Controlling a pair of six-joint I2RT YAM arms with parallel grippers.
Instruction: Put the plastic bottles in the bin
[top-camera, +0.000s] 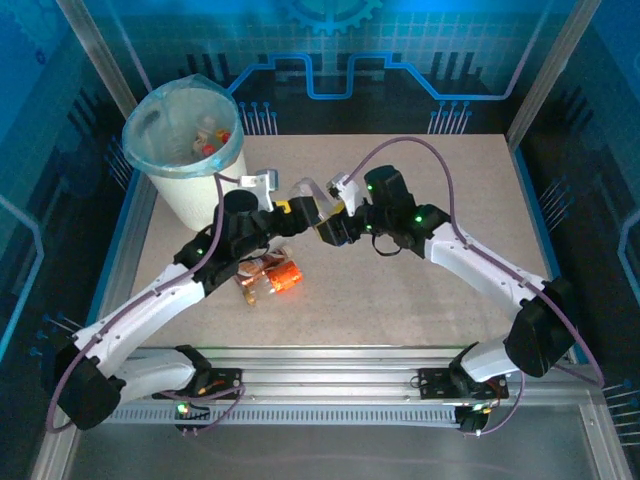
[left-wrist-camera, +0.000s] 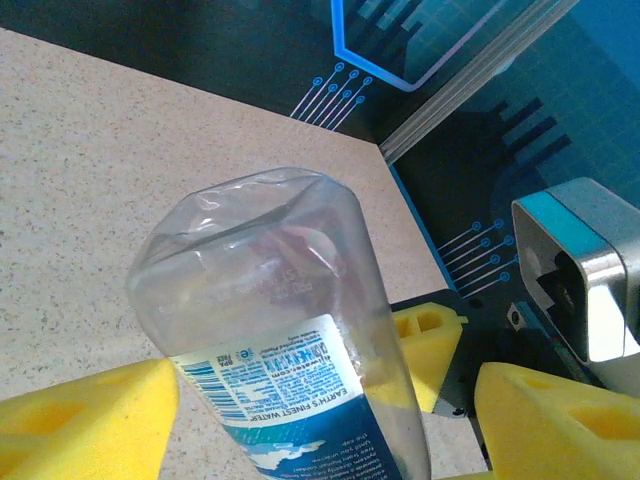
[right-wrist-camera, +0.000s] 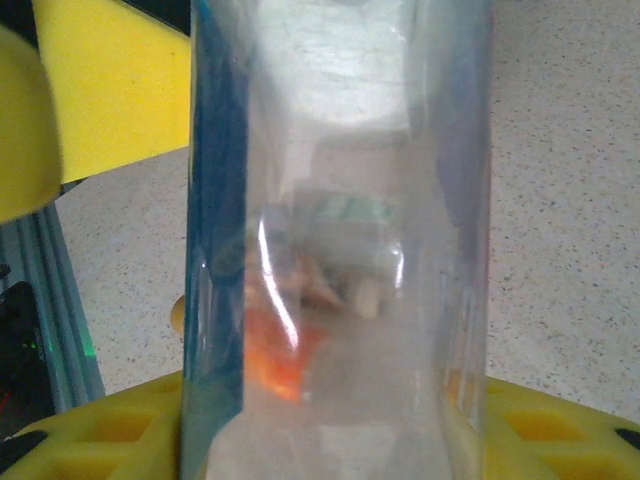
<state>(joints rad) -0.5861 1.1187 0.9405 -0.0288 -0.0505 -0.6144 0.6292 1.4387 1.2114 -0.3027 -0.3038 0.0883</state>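
1. The left arm reached from the lower left of the top view up to the middle of the table (top-camera: 420, 290), elbow low. Its wrist angled toward the centre.
2. The right arm came in from the lower right, bent at the elbow, so the 2 wrists met nose to nose.
3. Between them, a clear bottle (top-camera: 305, 192) with a blue-and-white label hung off the table, its base turned toward the left wrist camera.
4. The right gripper (right-wrist-camera: 335, 390) clamped the clear bottle (right-wrist-camera: 340, 250), a yellow finger pressed on each side of it.
5. The left gripper (left-wrist-camera: 335, 368) stood wide around the same bottle (left-wrist-camera: 270, 300). 1 finger (left-wrist-camera: 80, 420) lay against it and the other (left-wrist-camera: 550, 425) stood just apart.
6. The bin (top-camera: 150, 160) sat in the upper left corner, near the left gripper (top-camera: 290, 208), with several bottles lying inside.
7. 2 loose bottles (top-camera: 270, 278) with orange labels lay on the table, just below the left forearm.
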